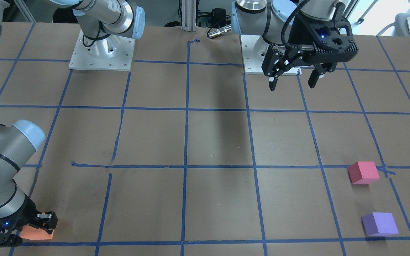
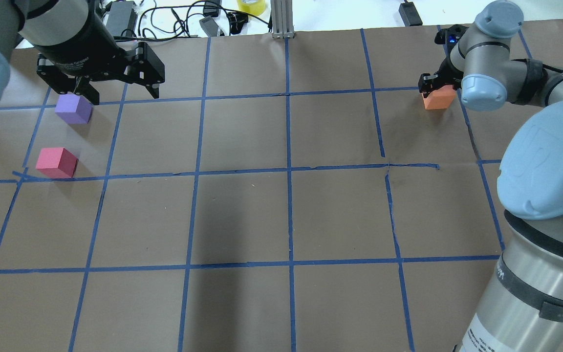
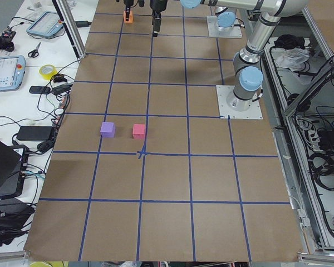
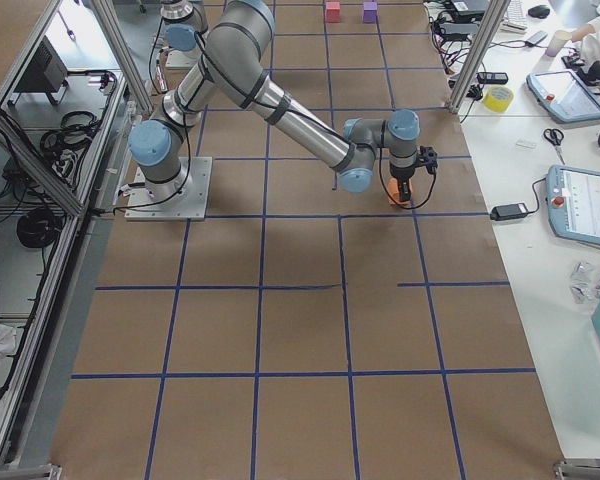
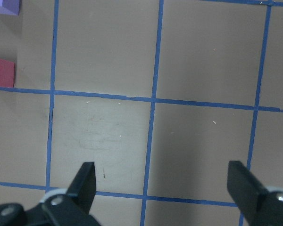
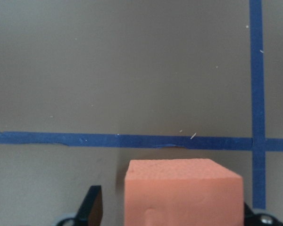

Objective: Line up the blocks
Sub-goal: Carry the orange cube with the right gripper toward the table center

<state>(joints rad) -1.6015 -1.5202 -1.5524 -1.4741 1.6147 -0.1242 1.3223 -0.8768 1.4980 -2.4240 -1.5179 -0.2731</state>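
Note:
The orange block [image 1: 36, 233] lies on the table at the far edge on my right side. My right gripper [image 1: 23, 230] is low over it and open. Its jaws straddle the orange block [image 6: 184, 193], with a gap showing on one side in the right wrist view. The pinkish red block [image 1: 363, 173] and the purple block [image 1: 379, 224] sit side by side on my left side, apart from each other; both also show in the overhead view, the red block [image 2: 56, 163] nearer me than the purple block [image 2: 73, 108]. My left gripper [image 1: 293, 83] is open, empty and raised high near its base.
The brown table [image 2: 242, 215] carries a grid of blue tape lines. The two arm bases [image 1: 101, 53] stand at the robot's edge. Cables and boxes [image 2: 174, 19] lie beyond the far edge. Metal frame posts [image 4: 130, 60] stand at the corners.

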